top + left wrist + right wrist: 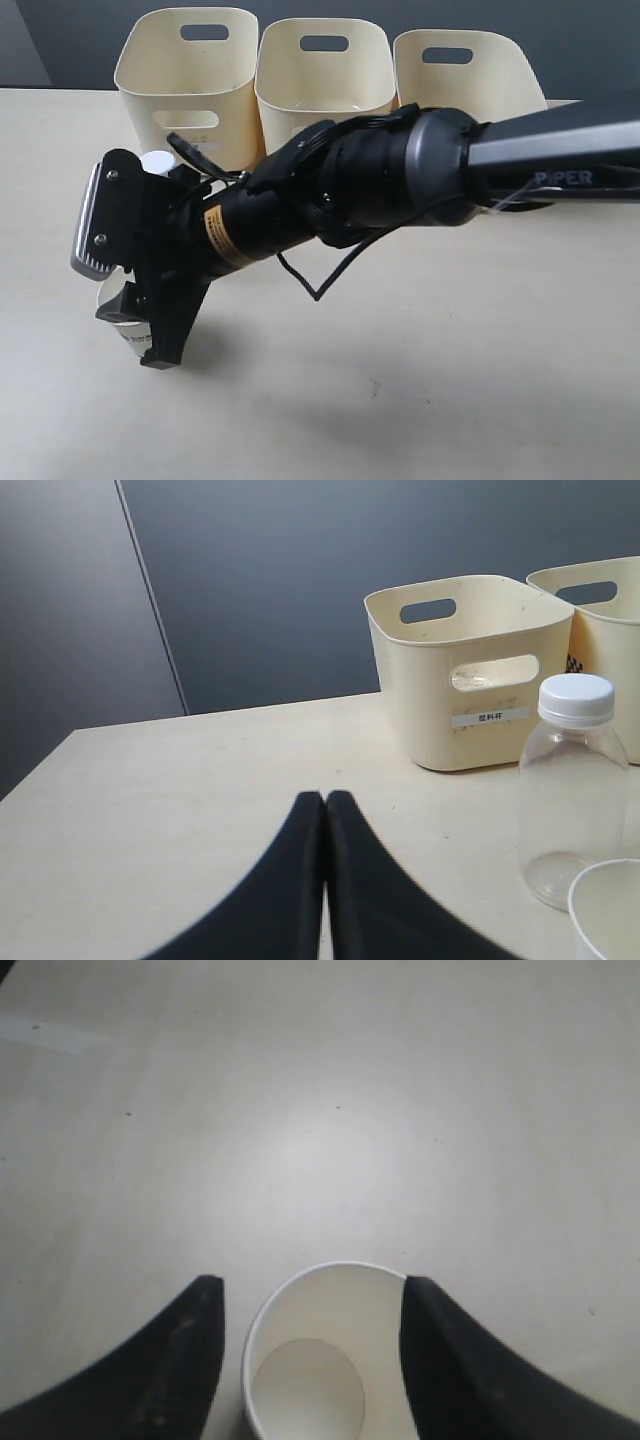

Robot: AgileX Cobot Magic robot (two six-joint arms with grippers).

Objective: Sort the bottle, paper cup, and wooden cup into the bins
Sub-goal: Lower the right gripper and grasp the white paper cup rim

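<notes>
The white paper cup stands upright between the fingers of my right gripper, which is open; one finger overlaps its rim, the other stands slightly off. In the exterior view this gripper points down at the paper cup on the left of the table. The clear bottle with its white cap stands just behind, in front of the left bin. The middle bin and right bin stand beside it. My left gripper is shut and empty. The wooden cup is hidden.
The right arm stretches across the table in front of the bins and hides what lies behind it. The cream table runs to the front and right. A dark wall stands behind the bins.
</notes>
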